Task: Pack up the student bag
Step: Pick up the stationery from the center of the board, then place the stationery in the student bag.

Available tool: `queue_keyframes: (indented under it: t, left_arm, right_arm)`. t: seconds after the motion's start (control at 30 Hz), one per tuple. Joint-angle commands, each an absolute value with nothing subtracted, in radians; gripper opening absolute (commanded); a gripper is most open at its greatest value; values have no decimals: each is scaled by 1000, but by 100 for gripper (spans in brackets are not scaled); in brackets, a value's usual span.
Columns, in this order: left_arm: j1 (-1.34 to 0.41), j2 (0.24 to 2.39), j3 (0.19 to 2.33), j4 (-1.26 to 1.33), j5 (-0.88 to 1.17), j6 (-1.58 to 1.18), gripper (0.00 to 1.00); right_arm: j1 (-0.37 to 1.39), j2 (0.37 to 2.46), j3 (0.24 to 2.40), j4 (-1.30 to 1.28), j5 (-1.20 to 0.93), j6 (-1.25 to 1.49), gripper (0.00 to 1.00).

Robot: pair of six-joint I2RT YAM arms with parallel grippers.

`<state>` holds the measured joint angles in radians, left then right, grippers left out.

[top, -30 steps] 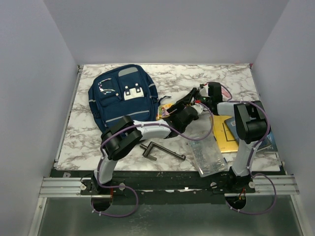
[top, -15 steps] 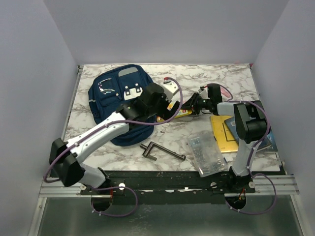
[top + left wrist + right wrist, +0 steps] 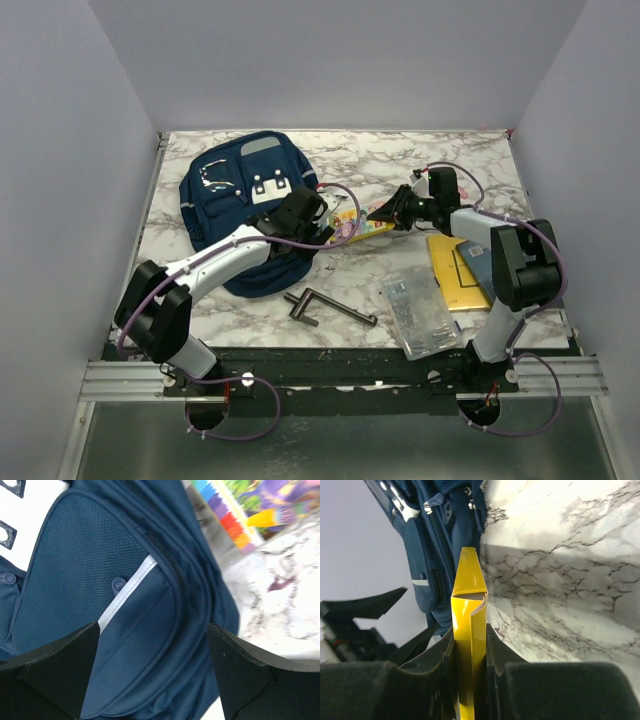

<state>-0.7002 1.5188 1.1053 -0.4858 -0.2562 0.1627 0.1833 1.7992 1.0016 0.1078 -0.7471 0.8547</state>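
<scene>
Now L arm [image 3: 225, 250] retracted, over student bag [image 3: 235, 185]

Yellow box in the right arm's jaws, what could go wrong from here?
1. The right jaws pinch the yellow box by one end only, with most of it sticking out toward the student bag; it may pivot or slip.
2. No open pocket shows on the bag, and the zips in the left wrist view look closed, so the box may have nowhere to go.
3. The left jaws hang open over the bag near the box; the arms could bump.
</scene>
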Motion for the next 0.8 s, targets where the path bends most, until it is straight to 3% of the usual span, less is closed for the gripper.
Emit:
queue_keyframes:
  t: [0.0,0.3,0.67,0.77]
  left_arm:
    - [-697,1603,1091,-451,-427,198,89]
    - [-693,1648,1084,-440,-541,211,75]
    - [-691,1544,1073,-433,-596,210,27]
    - [-692,1504,1065,-434,-575,210,21]
  right_arm:
    - [187,1706,965,94,-727,853,14]
    - [187,1652,931,73,-736,830,13]
    - [188,1618,877,87,-753,850,13]
    - [188,1597,859,104,-766,870,13]
